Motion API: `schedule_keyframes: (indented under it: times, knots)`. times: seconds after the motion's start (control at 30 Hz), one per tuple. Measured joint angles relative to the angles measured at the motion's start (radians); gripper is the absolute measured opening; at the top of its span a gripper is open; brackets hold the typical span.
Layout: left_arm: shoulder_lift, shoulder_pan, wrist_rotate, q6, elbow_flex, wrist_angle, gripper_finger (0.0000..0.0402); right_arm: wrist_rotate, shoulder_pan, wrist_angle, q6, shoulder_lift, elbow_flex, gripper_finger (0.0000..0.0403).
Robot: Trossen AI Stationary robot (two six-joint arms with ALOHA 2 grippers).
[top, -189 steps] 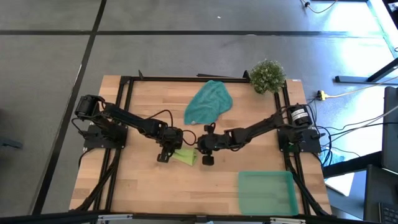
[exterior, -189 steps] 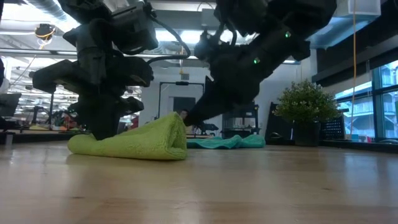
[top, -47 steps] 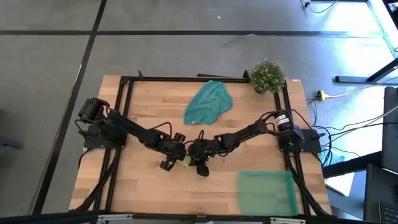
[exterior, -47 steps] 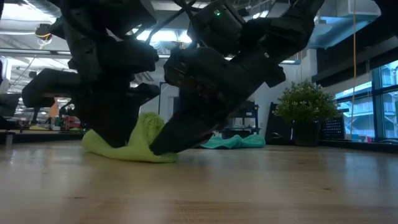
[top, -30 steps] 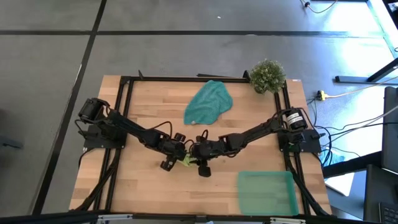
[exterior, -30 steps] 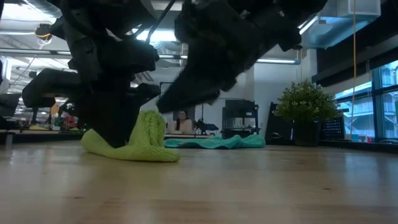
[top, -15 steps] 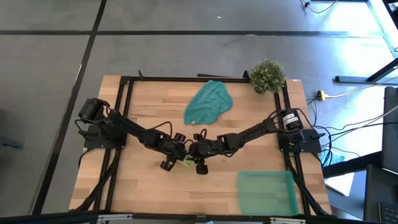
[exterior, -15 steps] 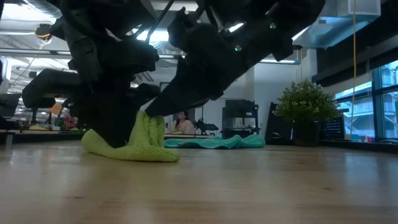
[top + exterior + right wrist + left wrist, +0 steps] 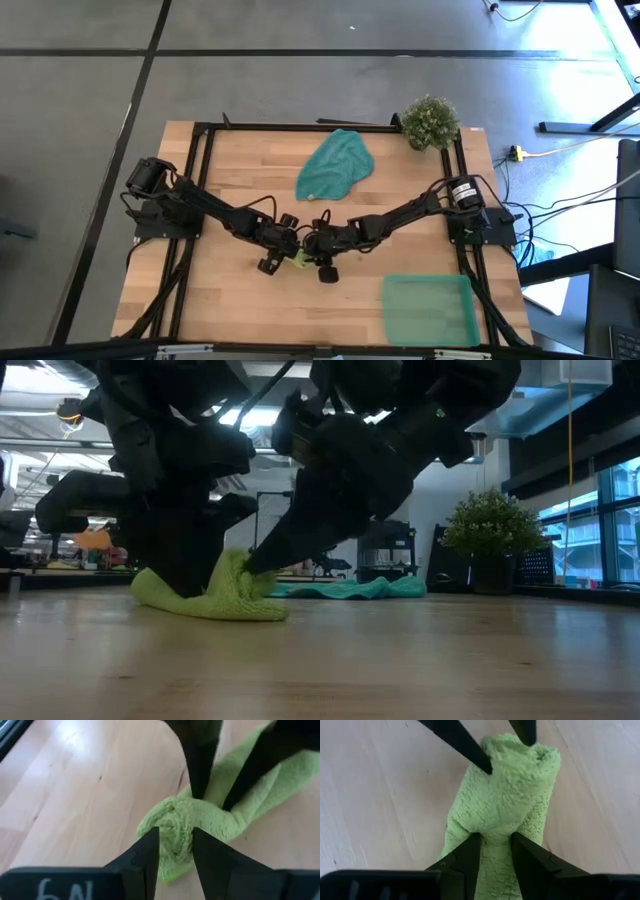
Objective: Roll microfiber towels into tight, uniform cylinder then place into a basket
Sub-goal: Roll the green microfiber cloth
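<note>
Lime towel (image 9: 502, 800) pinched between both grippers' fingers (image 9: 470, 852).

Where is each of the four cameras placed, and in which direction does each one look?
High view: above the table, looking straight down; both arms meet at the lime green towel.
Low view: table height, looking level; both arms come down onto that towel.
Left wrist view: past the left gripper, pinching the towel.
Right wrist view: past the right gripper, pinching the rolled end.
Shared: each wrist view shows the other gripper's fingers.
</note>
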Motion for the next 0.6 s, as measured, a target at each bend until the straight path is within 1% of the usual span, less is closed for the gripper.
schedule_keyframes:
  times: [0.13,0.3,0.6]
  knots:
    - [-0.026,0.000,-0.004,-0.001,-0.002,-0.020,0.0108,0.000,0.000,-0.064,0.009,0.000,0.000,0.0115]
    - [-0.076,0.001,-0.014,-0.002,-0.002,-0.030,0.0108,0.000,0.000,-0.090,0.026,0.003,0.000,0.0115]
    - [-0.132,0.000,-0.024,-0.006,-0.001,-0.068,0.0108,0.000,0.000,-0.091,0.026,0.004,-0.001,0.0115]
